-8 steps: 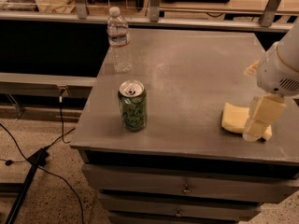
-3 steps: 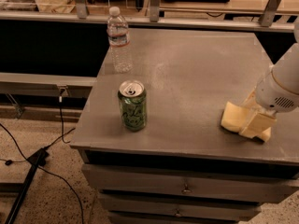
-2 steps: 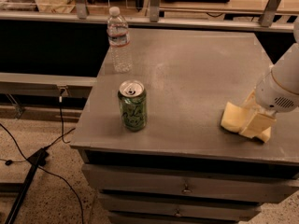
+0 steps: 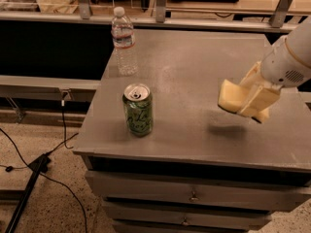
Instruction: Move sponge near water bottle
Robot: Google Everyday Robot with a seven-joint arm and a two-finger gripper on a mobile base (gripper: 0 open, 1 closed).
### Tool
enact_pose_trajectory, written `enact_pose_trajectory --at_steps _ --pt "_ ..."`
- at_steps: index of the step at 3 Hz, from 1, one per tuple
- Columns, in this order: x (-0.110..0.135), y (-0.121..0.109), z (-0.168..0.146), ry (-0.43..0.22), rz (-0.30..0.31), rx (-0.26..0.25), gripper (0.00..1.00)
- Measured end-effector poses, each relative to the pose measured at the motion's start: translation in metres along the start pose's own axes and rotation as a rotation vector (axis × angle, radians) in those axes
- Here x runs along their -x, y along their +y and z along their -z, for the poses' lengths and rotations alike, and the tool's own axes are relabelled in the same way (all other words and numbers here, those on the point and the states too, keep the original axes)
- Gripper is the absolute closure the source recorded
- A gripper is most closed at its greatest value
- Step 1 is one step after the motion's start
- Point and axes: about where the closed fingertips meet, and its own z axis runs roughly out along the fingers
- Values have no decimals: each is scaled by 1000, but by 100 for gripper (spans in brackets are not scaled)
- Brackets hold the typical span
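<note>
The sponge (image 4: 229,97), pinched in the hand (image 4: 252,103), hangs above the table's (image 4: 194,67) right side; the water bottle (image 4: 124,41) stands well apart, up-left.

table (image 4: 194,67): dull metal | sponge (image 4: 227,96): matt foam | water bottle (image 4: 124,42): clear plastic | pincer (image 4: 252,110), over table's right: smooth plastic

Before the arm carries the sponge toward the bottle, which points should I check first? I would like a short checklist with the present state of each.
1. Pale yellow foam sponge is held in the gripper, over the table's right side: ok.
2. Sponge hangs off the grey metal table, shadow beneath: ok.
3. Clear plastic water bottle with white cap stands upright at the far left corner: ok.
4. Green drink can stands nearer the front, apparently off the straight path: ok.
5. Grip firmness: cannot tell.
</note>
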Motion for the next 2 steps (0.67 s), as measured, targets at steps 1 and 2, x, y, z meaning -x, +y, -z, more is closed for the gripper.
enact_pose_trajectory --at_steps 1,2 --pt "57 -27 30 -48 84 -53 100" --pt "135 -51 31 -81 172 -95 100"
